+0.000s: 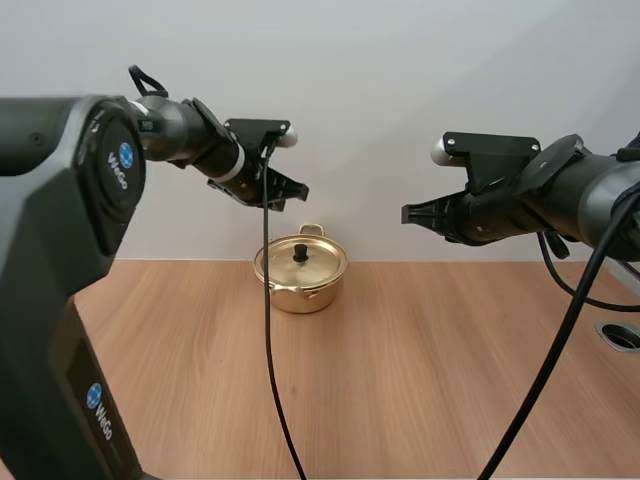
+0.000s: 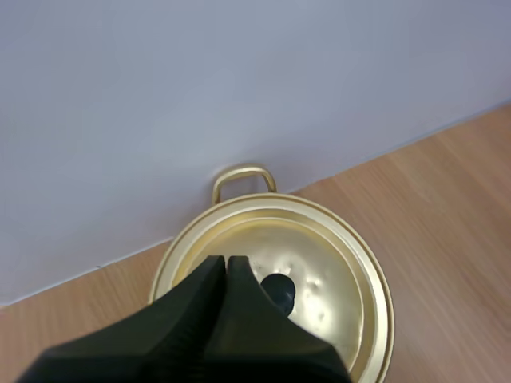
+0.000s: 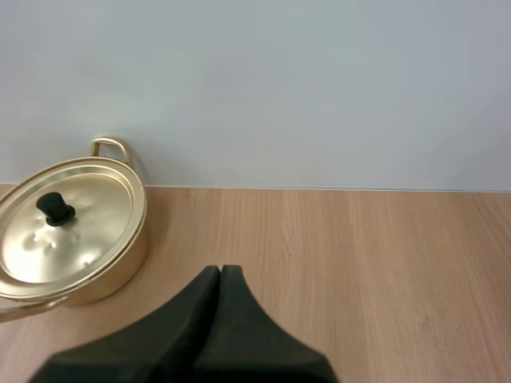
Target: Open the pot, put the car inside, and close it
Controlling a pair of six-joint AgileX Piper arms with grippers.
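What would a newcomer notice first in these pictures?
The shiny gold pot, its lid on with a black knob, stands at the back of the wooden table by the wall. The left gripper hangs shut above it, and the right gripper, also shut, hangs in the air off to its right.

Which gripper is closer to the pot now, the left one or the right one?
Left. The left gripper hangs above the lid of the pot, near the knob; the right gripper is off to the pot's right, apart from it.
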